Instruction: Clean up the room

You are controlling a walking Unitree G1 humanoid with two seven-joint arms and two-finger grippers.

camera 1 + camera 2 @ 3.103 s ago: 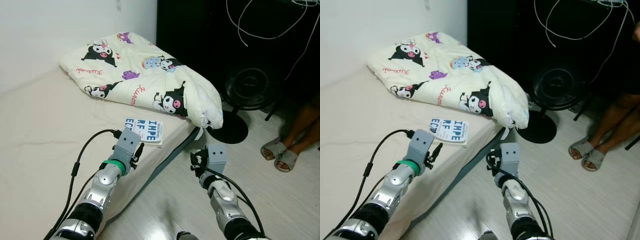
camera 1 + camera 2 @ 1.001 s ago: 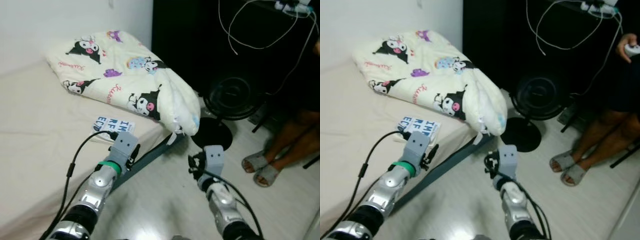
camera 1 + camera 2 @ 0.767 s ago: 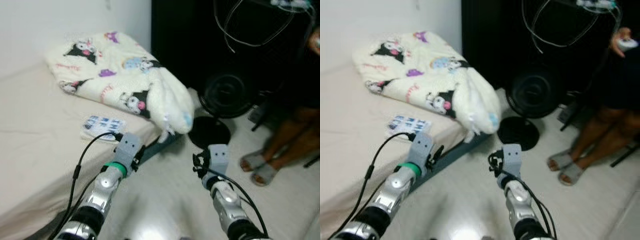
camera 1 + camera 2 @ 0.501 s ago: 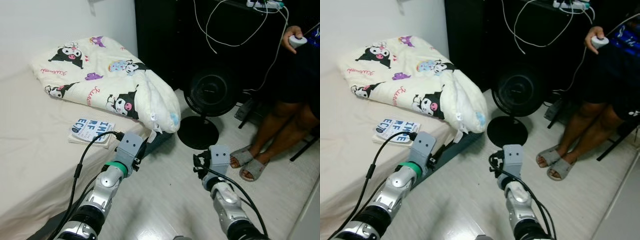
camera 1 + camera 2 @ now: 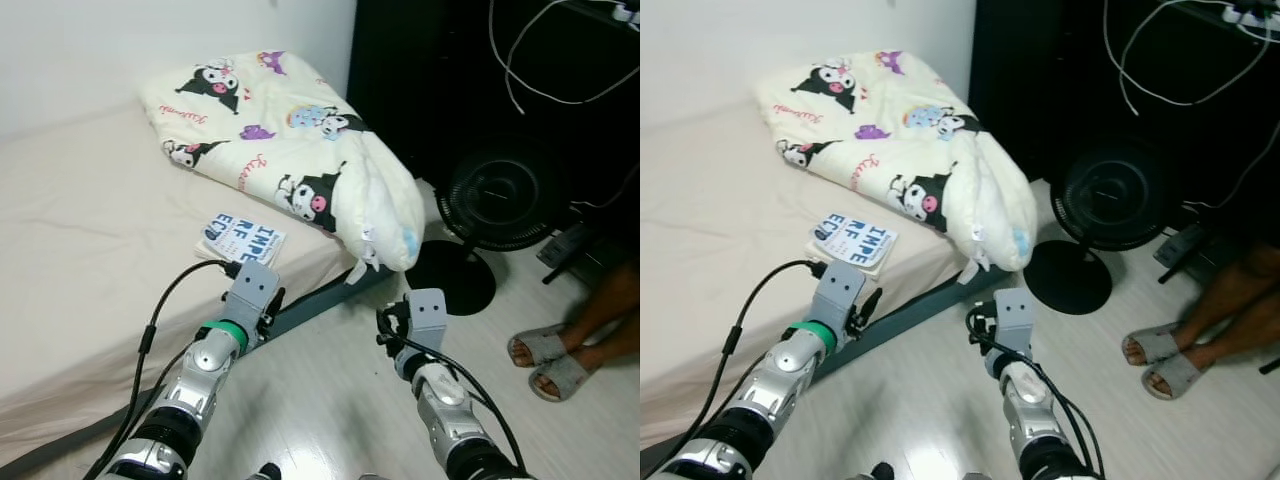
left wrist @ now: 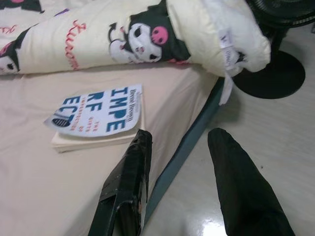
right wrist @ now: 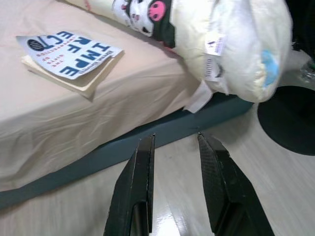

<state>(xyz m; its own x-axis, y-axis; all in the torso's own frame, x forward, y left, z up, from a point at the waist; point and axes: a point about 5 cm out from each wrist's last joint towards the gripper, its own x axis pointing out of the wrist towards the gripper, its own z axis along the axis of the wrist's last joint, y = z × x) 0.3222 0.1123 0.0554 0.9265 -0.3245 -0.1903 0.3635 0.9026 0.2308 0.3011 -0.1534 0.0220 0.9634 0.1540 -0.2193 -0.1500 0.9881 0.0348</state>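
Lying near the bed (image 5: 70, 260) edge at eleven o'clock from the left gripper (image 6: 179, 162), the book (image 5: 240, 238) is risking a shove overboard; both grippers' fingers are standing apart, empty. At one o'clock, the overhanging quilt (image 5: 330, 165) is crowding the fan (image 5: 495, 200) beside the right gripper (image 7: 174, 174).
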